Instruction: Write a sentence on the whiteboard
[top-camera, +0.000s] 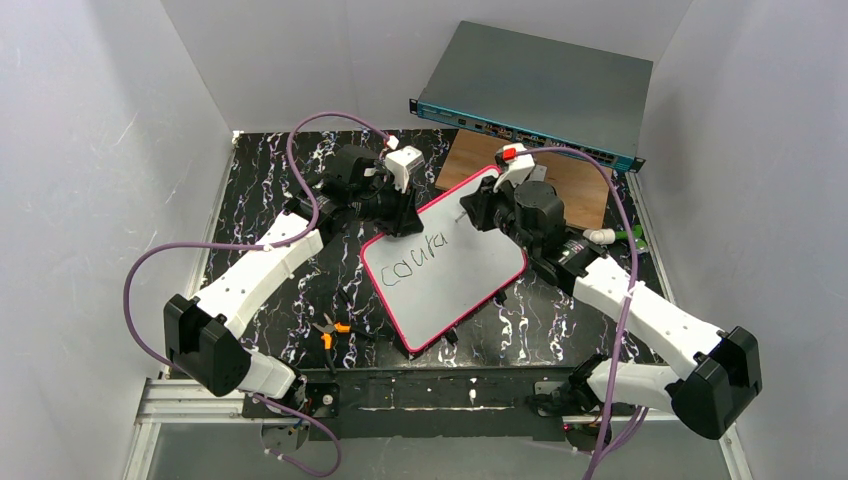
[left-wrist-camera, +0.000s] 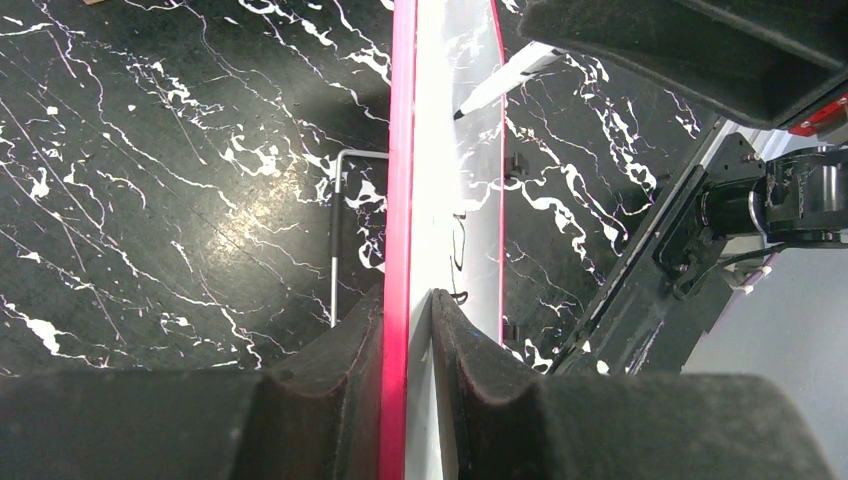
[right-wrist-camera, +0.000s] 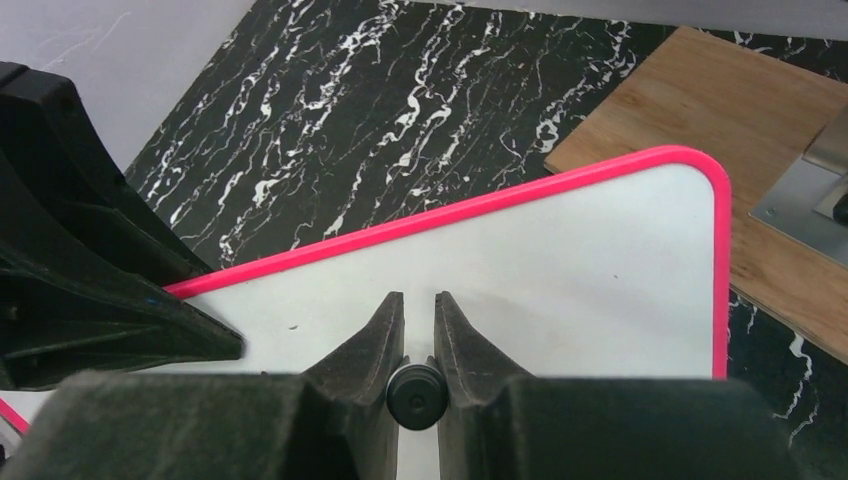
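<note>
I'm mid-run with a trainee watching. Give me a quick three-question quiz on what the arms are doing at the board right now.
1. True or false: the left gripper is clamped on the whiteboard at its pink edge.
2. The right gripper holds: A sponge, B marker, C ruler.
3. Fill in: the letters on the board so far read "____".
Key: 1 true; 2 B; 3 coura.
</note>
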